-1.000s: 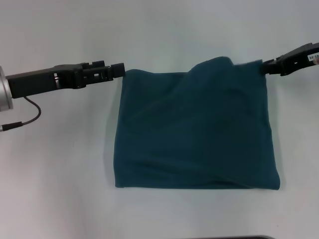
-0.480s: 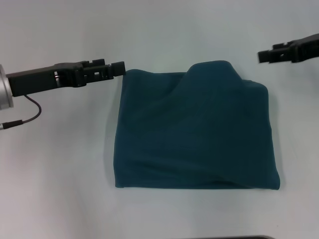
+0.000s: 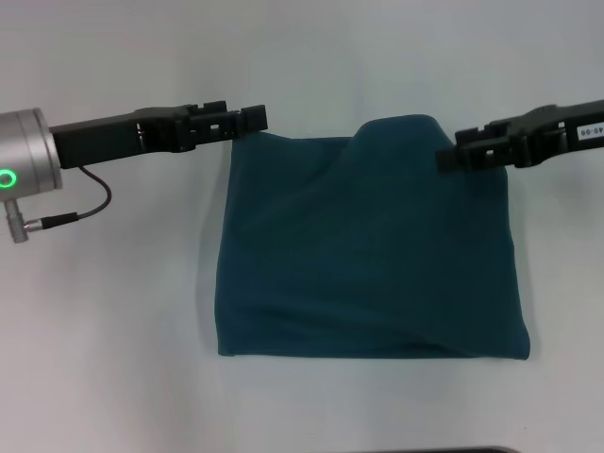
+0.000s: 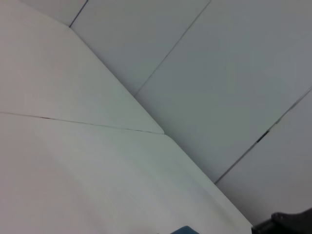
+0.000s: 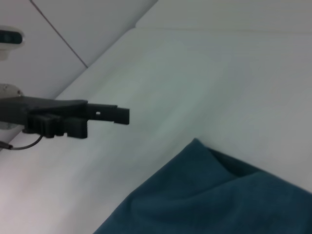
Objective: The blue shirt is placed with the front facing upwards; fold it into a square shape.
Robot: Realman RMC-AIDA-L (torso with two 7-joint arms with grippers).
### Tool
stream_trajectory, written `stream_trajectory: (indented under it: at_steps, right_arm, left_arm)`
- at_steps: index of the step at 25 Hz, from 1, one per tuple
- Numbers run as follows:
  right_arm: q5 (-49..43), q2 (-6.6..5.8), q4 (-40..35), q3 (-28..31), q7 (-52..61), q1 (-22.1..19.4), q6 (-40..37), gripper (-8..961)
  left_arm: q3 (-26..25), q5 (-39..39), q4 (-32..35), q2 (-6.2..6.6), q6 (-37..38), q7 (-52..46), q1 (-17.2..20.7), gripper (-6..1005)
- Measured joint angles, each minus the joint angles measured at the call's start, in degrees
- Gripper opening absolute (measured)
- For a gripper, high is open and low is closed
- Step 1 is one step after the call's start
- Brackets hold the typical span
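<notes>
The blue shirt (image 3: 368, 255) lies folded into a rough square on the white table, with a raised hump at its far right part (image 3: 406, 132). My left gripper (image 3: 255, 120) hovers well above the shirt's far left corner, open and holding nothing. My right gripper (image 3: 448, 151) hangs over the far right part of the shirt next to the hump, open and empty too. The right wrist view shows the shirt's far corner (image 5: 204, 195) and the left gripper (image 5: 122, 115) apart from the cloth. A sliver of the shirt (image 4: 183, 230) shows in the left wrist view.
The white table (image 3: 113, 330) surrounds the shirt on all sides. A dark cable (image 3: 90, 208) hangs from the left arm's silver wrist (image 3: 24, 151). A dark edge (image 3: 472, 450) shows at the near table border.
Both grippers have let go of the shirt's far corners. The right one lifted away, then came back inward over the shirt. The left one has shifted slightly right. The shirt's far right corner has settled back toward the near side.
</notes>
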Motion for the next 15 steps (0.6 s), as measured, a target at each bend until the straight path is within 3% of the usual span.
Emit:
stream_trajectory:
  at_steps: [2,8,13,15]
  right_arm:
    - [-0.08,-0.12,1.65,-0.09,-0.78,0.03,0.2,778]
    - [-0.31,-0.47,5.47,-0.16,-2.63,-0.39,2.32,585]
    - [-2.89,-0.26,7.82,-0.5,-3.17,-0.11,4.59,345]
    - [-4.46,-0.15,9.45,-0.59,-3.24,0.29,6.05,189]
  left_arm:
    - [-0.03,-0.01,0.98,-0.13,-1.11,0.08,-0.54,968]
    - [0.41,-0.01,5.11,-0.22,-4.83,1.14,-2.95,967]
    - [0.57,-0.01,5.63,-0.21,-5.7,1.4,-3.83,967]
    - [0.58,-0.01,5.64,-0.21,-5.75,1.41,-3.99,967]
